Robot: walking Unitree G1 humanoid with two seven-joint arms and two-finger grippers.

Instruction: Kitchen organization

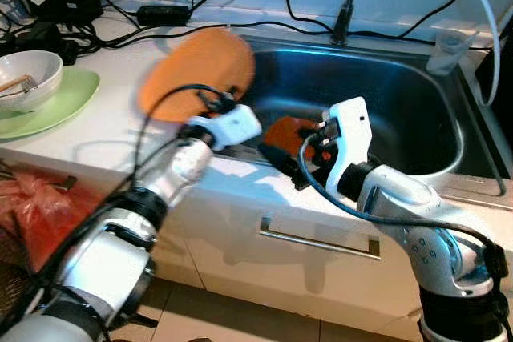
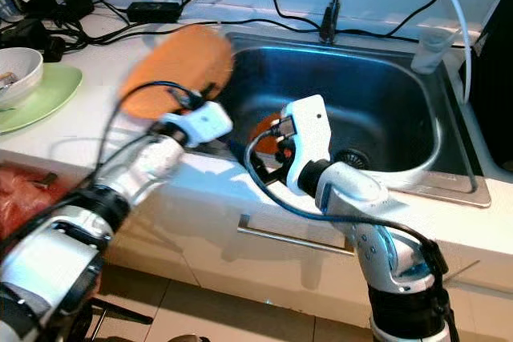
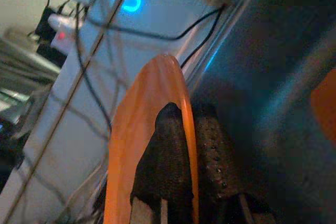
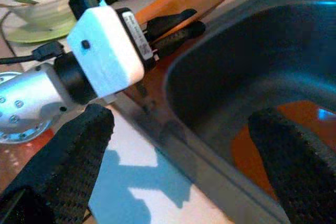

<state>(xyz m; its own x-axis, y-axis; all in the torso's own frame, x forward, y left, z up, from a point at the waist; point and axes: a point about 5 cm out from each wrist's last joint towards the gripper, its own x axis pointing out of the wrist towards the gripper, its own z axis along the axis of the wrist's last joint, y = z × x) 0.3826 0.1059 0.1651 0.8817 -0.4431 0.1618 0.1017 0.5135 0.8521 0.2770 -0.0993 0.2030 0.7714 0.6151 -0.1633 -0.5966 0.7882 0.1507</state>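
A: Orange plate (image 1: 199,72) is held on edge by the left gripper (image 3: 184,145), above the counter (image 1: 104,130) at the sink's (image 1: 417,130) nine o'clock rim. Fingers (image 3: 210,156) are clamped one on each face, the rim pinched between them.

B: Handling?

A: Judged light and stiff, likely plastic; smooth faces, so slipping is a risk if the pinch is shallow. Rim is the sensible hold, and that is where it is taken. Blur is noted on the plate in the head views.

B: Right gripper (image 4: 178,171)?

A: Spread wide, nothing between the fingers, poised over the sink's near rim. A second orange dish (image 1: 290,132) is seen low in the basin just beyond it.

B: Differences between views?

A: The pinch on the rim is shown plainly by the left wrist view; in the head views it is hidden behind the camera housing. Bowl (image 1: 28,78) on green plate (image 1: 68,100), at ten o'clock on the counter, is placed by the head views.
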